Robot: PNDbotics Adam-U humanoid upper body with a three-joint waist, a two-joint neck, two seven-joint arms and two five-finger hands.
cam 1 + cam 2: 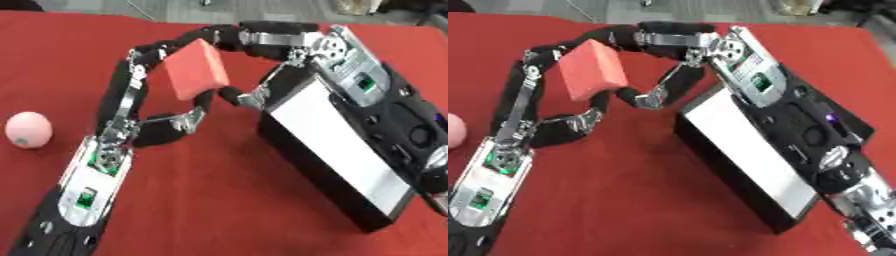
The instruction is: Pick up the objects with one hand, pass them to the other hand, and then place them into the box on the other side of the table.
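Pink ball (28,129): lies on the red table (219,200) at the far left, well apart from both hands.
Left hand (144,95): fingers and thumb curled round the red block (196,69), holding it above the table.
Right hand (262,55): fingers curled against the same block from the right side.
Box (337,150): black with a white inside, just right of the block, under the right arm.

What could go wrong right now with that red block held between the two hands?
The red block is held above the table between the left hand and the right hand; a mistimed release could drop it on the red cloth, short of the black box. The pink ball could roll if nudged.
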